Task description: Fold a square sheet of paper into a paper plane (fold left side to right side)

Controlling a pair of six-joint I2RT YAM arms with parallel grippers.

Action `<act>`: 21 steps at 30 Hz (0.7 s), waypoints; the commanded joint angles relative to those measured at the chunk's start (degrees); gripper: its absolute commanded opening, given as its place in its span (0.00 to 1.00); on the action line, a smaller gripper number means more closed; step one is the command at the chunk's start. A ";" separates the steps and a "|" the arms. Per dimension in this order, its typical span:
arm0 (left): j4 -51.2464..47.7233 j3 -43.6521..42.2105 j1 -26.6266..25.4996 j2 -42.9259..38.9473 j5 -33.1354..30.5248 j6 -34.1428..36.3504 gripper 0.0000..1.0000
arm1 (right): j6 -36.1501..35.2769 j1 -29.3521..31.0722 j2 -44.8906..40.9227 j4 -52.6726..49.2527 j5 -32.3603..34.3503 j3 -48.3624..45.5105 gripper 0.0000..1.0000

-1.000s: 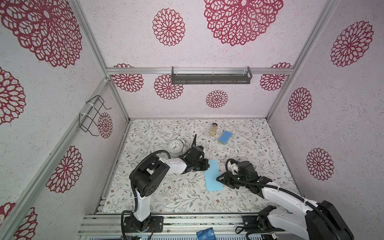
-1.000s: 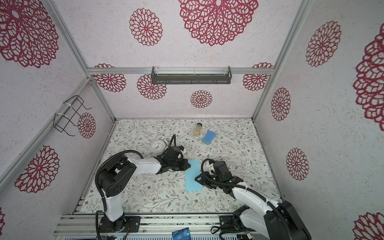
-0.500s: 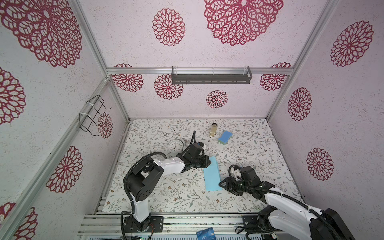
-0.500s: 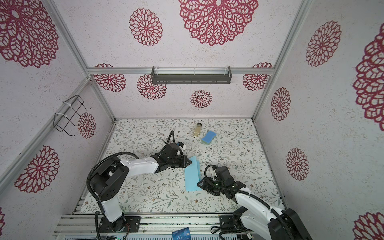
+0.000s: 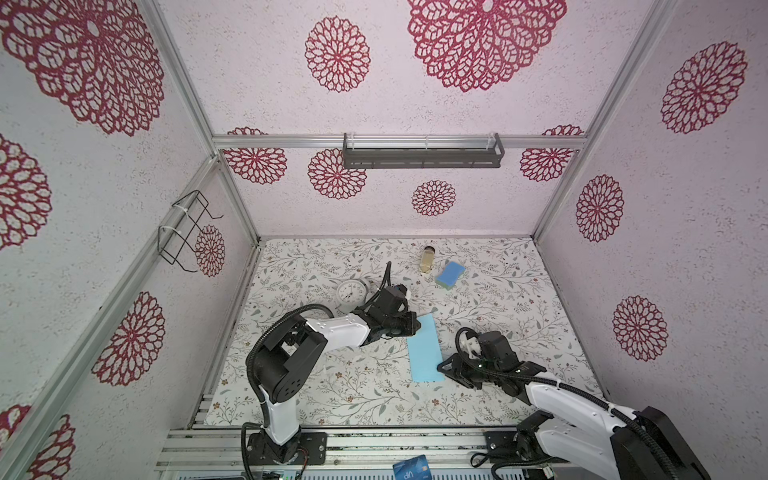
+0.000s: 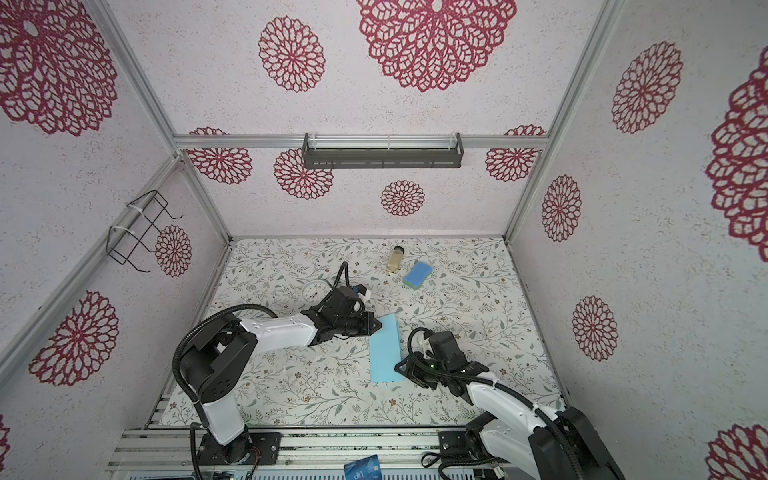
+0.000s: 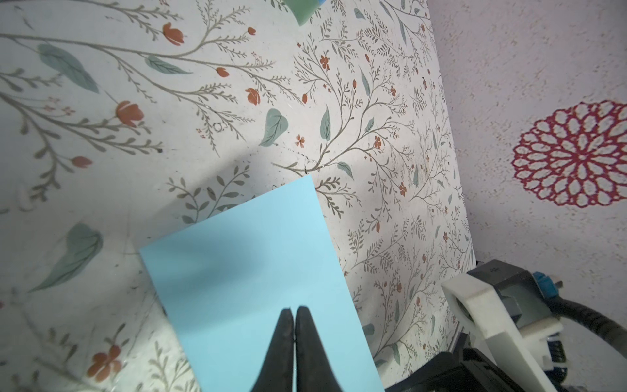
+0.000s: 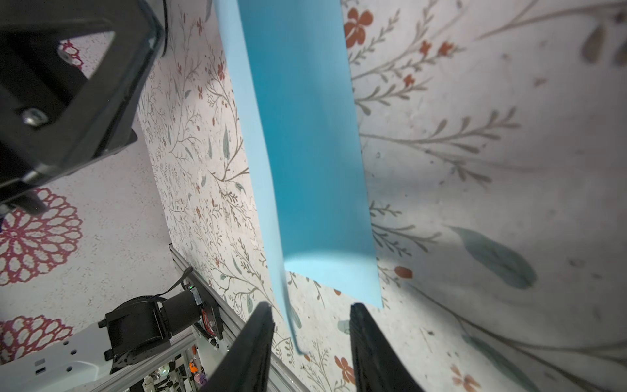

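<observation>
Since a second ago, both arms have shifted: the right pincer [image 5: 442,368] has drawn back from the middle of the sheet's right edge to its near right corner, and the left pincer [image 5: 414,328] has risen over the far left corner. Item: square sheet of paper [image 5: 424,349], light blue, near the middle of the worktop [image 5: 332,382], doubled into a narrow strip running far to near. Left pincer: tips pressed together, held above the paper and gripping nothing. Right pincer: jaws apart, with a loose paper edge standing between them, apparently untouched. Hazards, as I judge them: the sheet is not pinned down, so a nudge from the right could pivot it and skew the crease. The fold is not yet pressed flat, so the top layer may spring back open. If the right jaws close now, they may crumple the raised edge. Both top views show a tidy flat strip, with the white clock [image 5: 351,289] and blue sponge [image 5: 450,274] well apart from it. Only the right wrist view shows the paper [image 8: 305,135] bowed, its near edge lifted off the lower layer. Only the left wrist view shows the closed tips [image 7: 293,309] over the sheet [image 7: 254,254].
</observation>
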 commanded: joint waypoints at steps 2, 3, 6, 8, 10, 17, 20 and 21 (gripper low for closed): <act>-0.56 0.73 0.91 0.09 0.17 1.72 0.08 | 0.60 -0.32 -0.11 1.85 -0.44 0.82 0.33; -0.48 0.78 1.19 0.42 0.37 1.85 0.08 | 0.60 -0.33 -0.02 1.96 -0.42 0.82 0.32; -0.42 0.79 1.59 1.20 0.85 2.28 0.08 | 0.60 -0.33 0.26 2.31 -0.59 0.78 0.26; -0.48 0.70 1.76 1.55 0.89 2.52 0.08 | 0.60 -0.34 0.35 2.28 -0.55 0.77 0.22; -0.47 0.56 1.71 1.65 0.83 2.66 0.08 | 0.49 -0.37 0.26 2.17 -0.56 0.83 0.17; -1.34 0.82 1.75 2.54 0.75 4.04 0.08 | 0.37 -0.39 -0.19 1.58 -0.24 0.37 0.08; -1.86 1.30 1.77 3.39 0.87 4.50 0.07 | 0.23 -0.37 -0.29 1.35 -0.16 0.14 0.05; -1.98 1.44 1.72 3.77 0.97 4.55 0.07 | 0.17 -0.41 -0.26 1.17 -0.10 0.14 0.05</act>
